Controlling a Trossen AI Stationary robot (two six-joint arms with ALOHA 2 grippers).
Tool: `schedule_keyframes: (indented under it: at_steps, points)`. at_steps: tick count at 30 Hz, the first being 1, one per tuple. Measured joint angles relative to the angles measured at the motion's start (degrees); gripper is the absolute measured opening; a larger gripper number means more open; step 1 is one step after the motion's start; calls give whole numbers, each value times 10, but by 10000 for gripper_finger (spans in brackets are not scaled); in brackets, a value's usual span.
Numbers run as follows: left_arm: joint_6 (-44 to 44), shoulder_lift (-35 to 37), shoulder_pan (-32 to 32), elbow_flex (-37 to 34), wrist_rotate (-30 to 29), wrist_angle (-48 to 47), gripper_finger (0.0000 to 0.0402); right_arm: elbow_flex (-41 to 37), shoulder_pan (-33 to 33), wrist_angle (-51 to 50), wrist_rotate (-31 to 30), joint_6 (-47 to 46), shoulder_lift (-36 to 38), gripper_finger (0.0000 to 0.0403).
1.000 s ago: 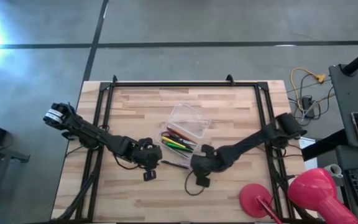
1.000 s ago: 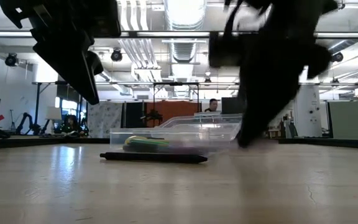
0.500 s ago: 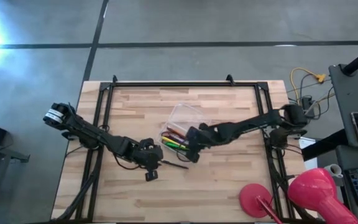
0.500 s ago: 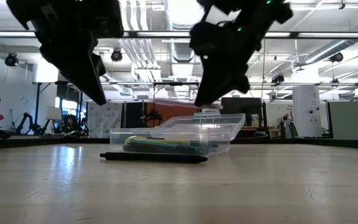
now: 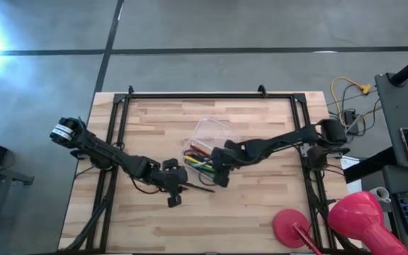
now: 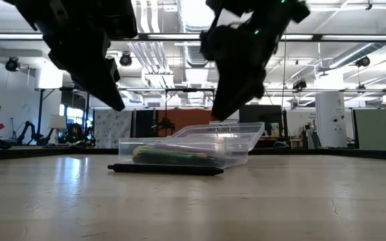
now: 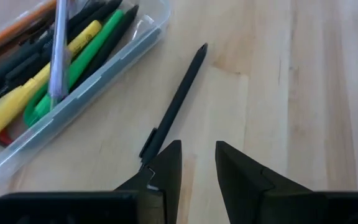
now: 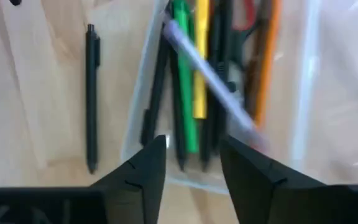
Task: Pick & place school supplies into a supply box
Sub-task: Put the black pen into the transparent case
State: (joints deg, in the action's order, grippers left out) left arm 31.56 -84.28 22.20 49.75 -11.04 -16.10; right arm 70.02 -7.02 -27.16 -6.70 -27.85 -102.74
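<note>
The supply box (image 5: 207, 147) is seen mid-table with green, yellow and orange pens lying inside, a pale lilac pen (image 8: 210, 78) resting slantwise across them. A black pen (image 5: 199, 187) is left on the wood just beside the box. The right gripper (image 5: 219, 175) is held over the box, fingers parted and empty. The left gripper (image 5: 173, 190) is poised at the black pen's end, fingers apart, nothing grasped

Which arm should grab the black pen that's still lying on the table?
Left. Its open gripper hangs right over the black pen, while the right gripper is above the box.
</note>
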Motion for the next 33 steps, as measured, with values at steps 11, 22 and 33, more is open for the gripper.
schedule_keyframes:
  at_steps: [11, 22, 33]
  points:
    - [-80, -64, -5, -37, 13, 172, 82, -6, -57, -136, -83, 67, 53, 182]
    - [-165, -210, -10, 57, 1, 146, 82, -22, -77, -175, -98, 50, 62, 216]
    - [-194, -203, -12, 115, -33, 31, 82, -83, -85, -179, -99, 13, 97, 217]
